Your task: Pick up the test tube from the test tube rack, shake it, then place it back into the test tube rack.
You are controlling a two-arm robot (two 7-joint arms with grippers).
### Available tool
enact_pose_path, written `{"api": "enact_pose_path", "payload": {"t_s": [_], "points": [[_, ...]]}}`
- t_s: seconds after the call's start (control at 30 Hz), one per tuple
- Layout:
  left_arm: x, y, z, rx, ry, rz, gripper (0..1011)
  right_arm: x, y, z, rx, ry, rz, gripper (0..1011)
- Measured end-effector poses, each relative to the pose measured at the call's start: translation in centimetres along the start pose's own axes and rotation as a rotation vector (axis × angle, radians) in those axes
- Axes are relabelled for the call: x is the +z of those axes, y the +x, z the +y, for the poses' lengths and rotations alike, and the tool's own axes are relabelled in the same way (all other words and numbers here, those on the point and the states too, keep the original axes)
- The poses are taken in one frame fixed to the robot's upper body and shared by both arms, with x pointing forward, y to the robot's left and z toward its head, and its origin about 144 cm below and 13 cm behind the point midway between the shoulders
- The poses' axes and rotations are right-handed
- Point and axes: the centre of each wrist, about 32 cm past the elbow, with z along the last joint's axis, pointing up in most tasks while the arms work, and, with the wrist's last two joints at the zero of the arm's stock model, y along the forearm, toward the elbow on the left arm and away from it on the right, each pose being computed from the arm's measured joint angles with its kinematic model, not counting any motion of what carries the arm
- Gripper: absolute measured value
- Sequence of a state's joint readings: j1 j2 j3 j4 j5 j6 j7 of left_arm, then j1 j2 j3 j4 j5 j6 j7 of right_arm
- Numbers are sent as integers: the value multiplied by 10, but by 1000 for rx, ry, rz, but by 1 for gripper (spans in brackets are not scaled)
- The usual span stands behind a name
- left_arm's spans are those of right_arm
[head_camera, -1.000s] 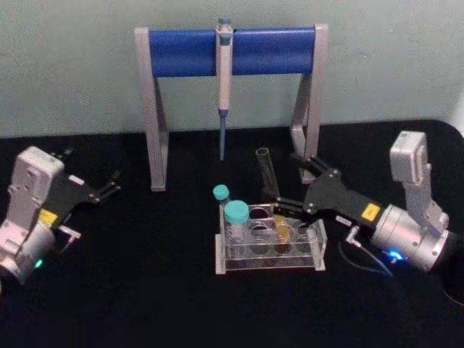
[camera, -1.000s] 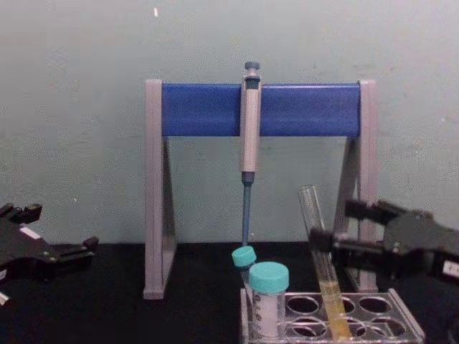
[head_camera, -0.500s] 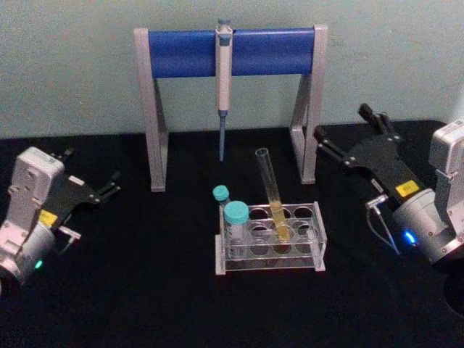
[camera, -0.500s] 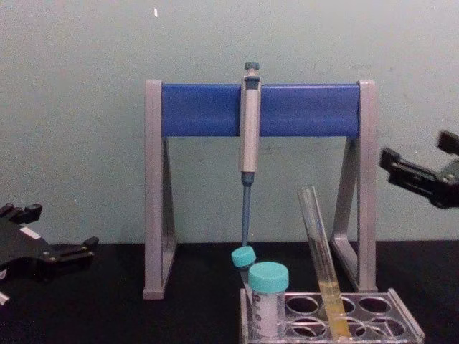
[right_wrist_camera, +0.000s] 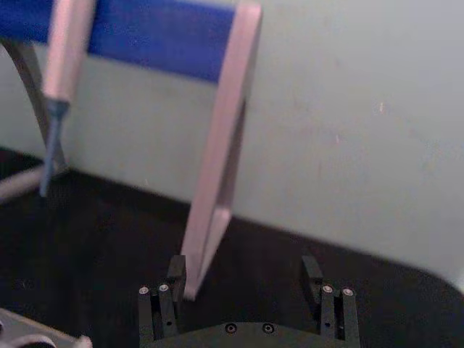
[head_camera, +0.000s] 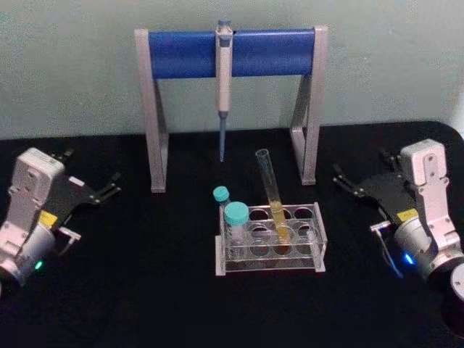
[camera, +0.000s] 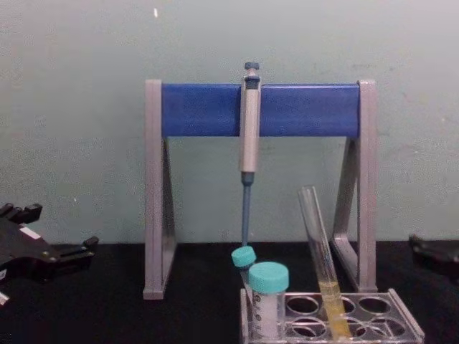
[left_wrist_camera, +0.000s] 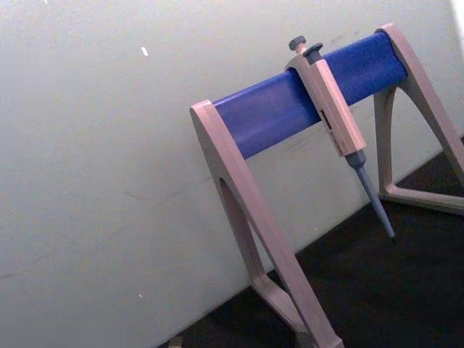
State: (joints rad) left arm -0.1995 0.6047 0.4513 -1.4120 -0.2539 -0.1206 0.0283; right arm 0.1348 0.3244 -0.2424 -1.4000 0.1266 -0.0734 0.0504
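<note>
The test tube (head_camera: 272, 194) stands in a front hole of the test tube rack (head_camera: 314, 254), leaning to the left, with yellow-orange liquid in its lower part. The chest view has the test tube (camera: 320, 264) rising from the rack (camera: 405, 324) the same way. My right gripper (head_camera: 360, 167) is open and holds nothing, well to the right of the rack and apart from it. In the right wrist view its fingers (right_wrist_camera: 176, 274) stand wide apart. My left gripper (head_camera: 94, 168) rests open at the far left of the table.
A grey-and-blue pipette stand (head_camera: 232, 52) with a hanging pipette (head_camera: 224, 80) rises behind the rack. Two teal-capped tubes (head_camera: 235, 214) occupy the rack's left end. The black table has free room on both sides of the rack.
My right gripper, which was around the test tube a second ago, has drawn back to the right. The tube stays leaning in the rack.
</note>
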Motion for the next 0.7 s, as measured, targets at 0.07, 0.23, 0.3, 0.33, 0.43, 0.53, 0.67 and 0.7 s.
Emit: {"api": "enact_pose_path", "payload": {"t_s": [0.07, 0.23, 0.3, 0.33, 0.43, 0.53, 0.67, 0.7], "points": [[0, 0, 0, 0, 0, 0, 1001, -2, 0, 0, -4, -18, 3, 1000], [0, 0, 0, 0, 0, 0, 1001, -6, 4, 2, 0, -53, 23, 1000], [0, 0, 0, 0, 0, 0, 1001, -6, 4, 2, 1, -54, 25, 1000], [0, 0, 0, 0, 0, 0, 1001, -6, 4, 2, 1, -54, 25, 1000], [0, 0, 0, 0, 0, 0, 1001, -6, 4, 2, 1, -53, 24, 1000], [0, 0, 0, 0, 0, 0, 1001, -6, 3, 2, 2, -51, 23, 1000], [0, 0, 0, 0, 0, 0, 1001, -5, 3, 2, 2, -48, 22, 1000], [0, 0, 0, 0, 0, 0, 1001, -5, 3, 2, 2, -47, 22, 1000]]}}
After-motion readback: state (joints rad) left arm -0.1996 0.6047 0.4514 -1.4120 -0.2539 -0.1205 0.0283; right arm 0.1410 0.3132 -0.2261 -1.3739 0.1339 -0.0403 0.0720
